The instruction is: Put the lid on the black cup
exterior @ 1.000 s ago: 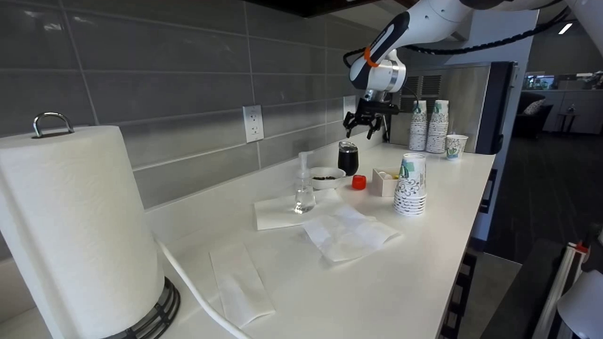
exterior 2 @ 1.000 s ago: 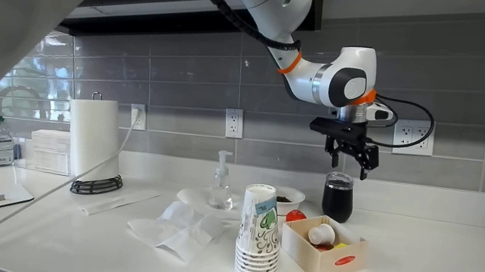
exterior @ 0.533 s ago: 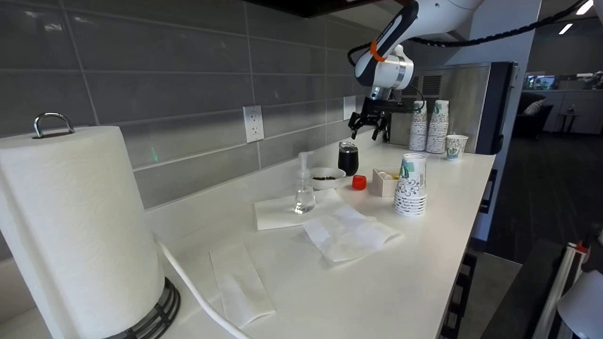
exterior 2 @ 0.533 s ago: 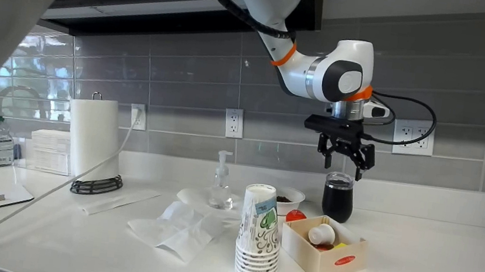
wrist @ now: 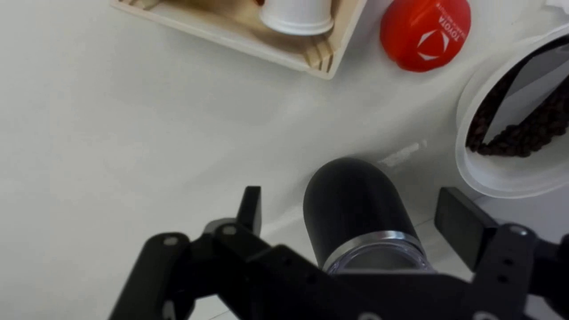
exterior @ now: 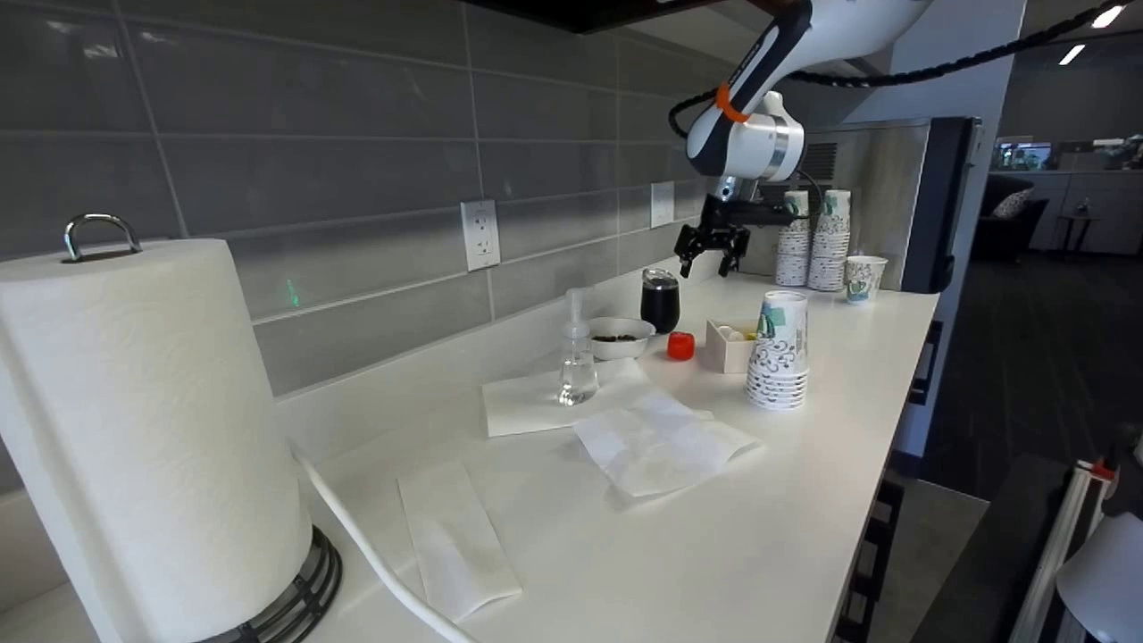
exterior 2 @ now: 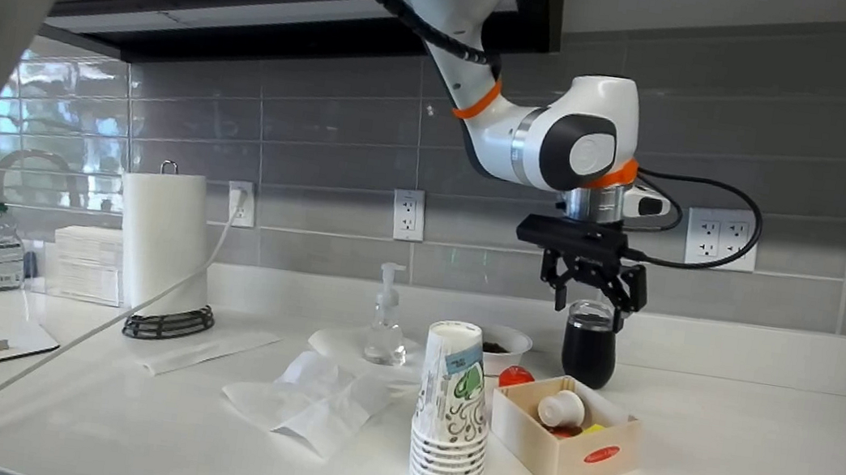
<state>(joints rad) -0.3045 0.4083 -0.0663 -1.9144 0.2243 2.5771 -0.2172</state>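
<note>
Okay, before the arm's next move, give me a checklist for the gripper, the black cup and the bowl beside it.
1. Gripper centred over cup: not ok; in an exterior view it hangs off to one side.
2. Gripper open: ok, holding nothing.
3. Cup upright: ok.
4. Lid on cup: ok, the clear top looks seated.
5. Lid pressed tight: cannot tell.
6. Bowl apart from cup: ok, a gap shows in the wrist view.

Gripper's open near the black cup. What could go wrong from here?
In an exterior view the gripper looks off to one side of the black cup; a straight descent might knock it. The white bowl appears near one jaw in the wrist view and could get bumped. The gripper partly hides the clear lid there, so poor seating may go unnoticed.
</note>
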